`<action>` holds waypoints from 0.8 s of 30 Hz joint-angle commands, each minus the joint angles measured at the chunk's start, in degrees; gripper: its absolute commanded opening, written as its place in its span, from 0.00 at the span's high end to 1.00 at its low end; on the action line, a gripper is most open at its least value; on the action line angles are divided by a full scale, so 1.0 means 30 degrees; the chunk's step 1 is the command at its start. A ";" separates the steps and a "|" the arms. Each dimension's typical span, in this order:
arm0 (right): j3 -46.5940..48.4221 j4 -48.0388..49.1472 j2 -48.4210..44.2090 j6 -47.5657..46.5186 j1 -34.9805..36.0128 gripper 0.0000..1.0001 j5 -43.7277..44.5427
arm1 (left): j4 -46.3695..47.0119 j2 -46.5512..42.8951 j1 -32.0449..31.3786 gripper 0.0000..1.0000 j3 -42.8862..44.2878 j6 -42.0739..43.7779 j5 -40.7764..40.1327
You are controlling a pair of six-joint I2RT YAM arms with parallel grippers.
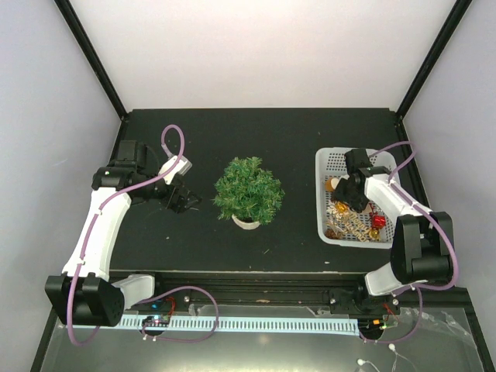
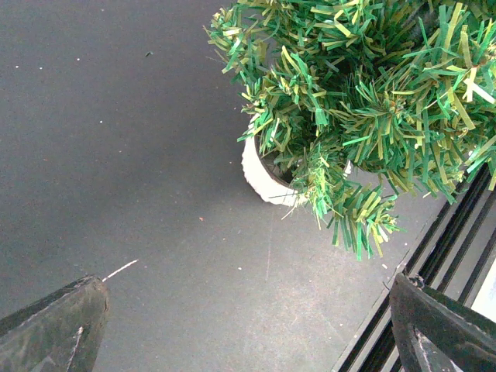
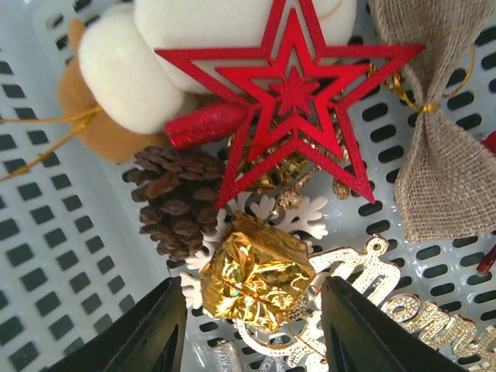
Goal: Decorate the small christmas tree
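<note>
The small christmas tree (image 1: 249, 188), bushy green in a white pot (image 1: 246, 223), stands mid-table; it also shows in the left wrist view (image 2: 364, 101). My left gripper (image 1: 186, 201) hangs open and empty left of the tree, above bare table. My right gripper (image 1: 355, 198) is open, low inside the white basket (image 1: 328, 159). Its fingers straddle a gold foil gift box (image 3: 258, 280) with a gap on each side. Around the box lie a red star (image 3: 294, 93), a pine cone (image 3: 174, 203), a white snowflake (image 3: 302, 221), a glittery "Merry" sign (image 3: 403, 310) and a burlap bow (image 3: 446, 155).
The basket holds several more ornaments, among them a red gift box (image 1: 377, 221) and a plush white-and-brown figure (image 3: 116, 77). A black rail (image 1: 256, 280) runs along the table's near edge. Black frame posts (image 1: 91, 54) stand at the back corners.
</note>
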 commanded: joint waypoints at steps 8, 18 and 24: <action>-0.1632 0.1238 -0.0719 0.0087 0.0005 0.51 -0.0889 | -0.0189 -0.0294 -0.0086 0.01 0.0680 -0.0008 -0.0232; -0.1688 0.1893 -0.0094 0.0089 -0.0021 0.55 -0.1067 | -0.0237 -0.0514 -0.0093 0.01 0.0603 -0.0126 -0.0336; -0.1544 0.1865 -0.0269 -0.0037 0.0001 0.63 -0.0939 | -0.0249 -0.0705 -0.0071 0.01 0.0366 -0.0127 -0.0486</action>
